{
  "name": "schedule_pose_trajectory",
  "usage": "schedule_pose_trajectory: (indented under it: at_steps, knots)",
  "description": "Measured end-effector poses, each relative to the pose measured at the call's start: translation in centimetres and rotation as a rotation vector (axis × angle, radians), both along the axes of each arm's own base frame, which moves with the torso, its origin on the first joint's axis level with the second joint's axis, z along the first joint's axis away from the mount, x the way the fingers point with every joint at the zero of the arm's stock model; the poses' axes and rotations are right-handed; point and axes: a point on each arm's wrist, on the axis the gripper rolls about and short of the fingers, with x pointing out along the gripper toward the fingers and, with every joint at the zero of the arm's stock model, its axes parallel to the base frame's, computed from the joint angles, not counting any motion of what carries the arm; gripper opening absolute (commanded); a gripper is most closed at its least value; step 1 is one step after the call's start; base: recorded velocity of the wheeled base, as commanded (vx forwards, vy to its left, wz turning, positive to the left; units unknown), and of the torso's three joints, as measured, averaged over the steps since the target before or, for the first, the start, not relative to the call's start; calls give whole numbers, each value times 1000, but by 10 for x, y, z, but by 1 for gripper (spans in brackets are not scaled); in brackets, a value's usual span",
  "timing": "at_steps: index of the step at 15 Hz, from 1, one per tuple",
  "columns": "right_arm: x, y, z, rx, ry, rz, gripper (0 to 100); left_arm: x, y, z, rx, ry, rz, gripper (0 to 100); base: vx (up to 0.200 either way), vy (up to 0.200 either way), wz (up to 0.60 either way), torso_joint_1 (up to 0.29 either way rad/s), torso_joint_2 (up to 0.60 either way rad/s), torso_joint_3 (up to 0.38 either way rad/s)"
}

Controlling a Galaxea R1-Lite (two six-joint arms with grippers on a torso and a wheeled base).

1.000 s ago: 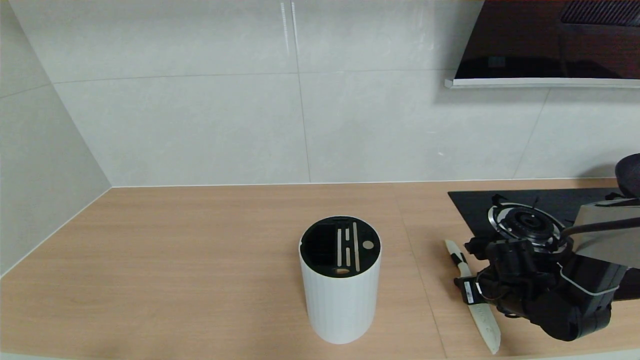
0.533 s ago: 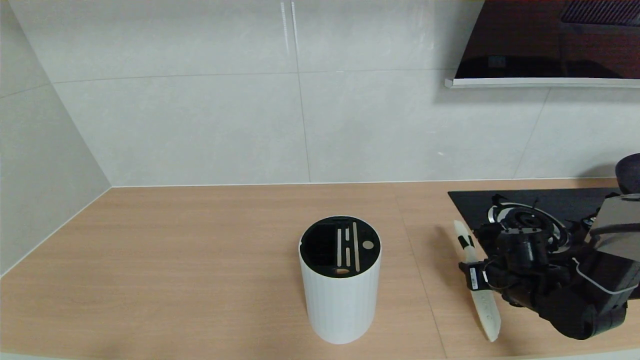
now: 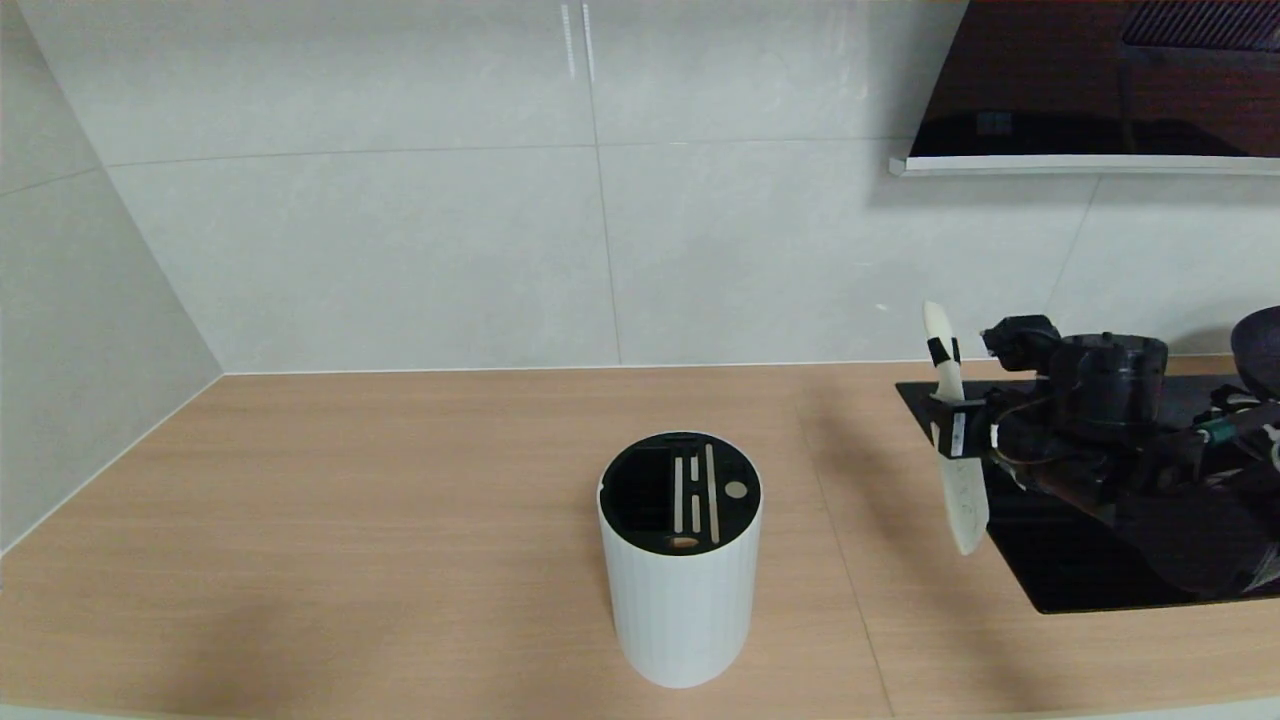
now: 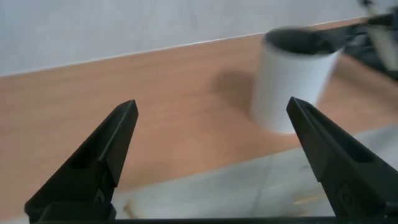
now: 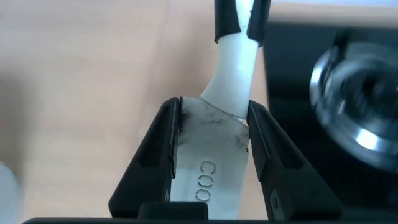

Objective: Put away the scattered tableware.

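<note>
1. At 3 o'clock from the white knife holder (image 3: pixel 680 590), the right gripper (image 3: pixel 968 430) is clamped on a white ceramic knife (image 3: pixel 963 500). It pinches the knife where the blade meets the handle. The knife hangs clear of the wooden counter (image 3: pixel 400 500), tip down and handle up, over the left edge of the black hob (image 3: pixel 1080 570).
2. Risk: the fingers bear on the flat, smooth blade, so a quick swing toward 9 o'clock could let the knife pivot or slip and fall on the counter.
3. Risk: the narrow slots (image 3: pixel 712 492) in the holder's black top leave little margin. A tilted or off-line tip would likely strike the lid, jam, or tip the tall holder over.
4. The left gripper (image 4: pixel 210 107) hangs spread wide and empty, with the holder at 1 o'clock in its wrist view.
5. Count: 1 knife, 1 holder, 1 burner ring (image 5: pixel 357 106), 2 grippers.
</note>
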Motion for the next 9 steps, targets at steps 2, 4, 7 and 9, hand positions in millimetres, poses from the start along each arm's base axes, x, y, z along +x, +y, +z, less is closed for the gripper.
schedule_pose_trajectory:
  at_steps: [2, 4, 7, 9]
  knots:
    - [-7, 19, 29, 24, -83, 59, 0, 30, -1, 35, -47, 67, -47, 100, 0, 0, 0, 0, 0, 0]
    - [-18, 40, 53, 49, -150, 122, 0, 62, -8, 61, -168, 133, -146, 100, 0, 0, 0, 0, 0, 0]
    - [-43, 74, 73, 76, -202, 203, 0, 112, -39, 87, -383, 158, -370, 100, 0, 0, 0, 0, 0, 0]
    - [-63, 90, 79, 88, -215, 257, 0, 142, -64, 88, -431, 188, -460, 100, 0, 0, 0, 0, 0, 0]
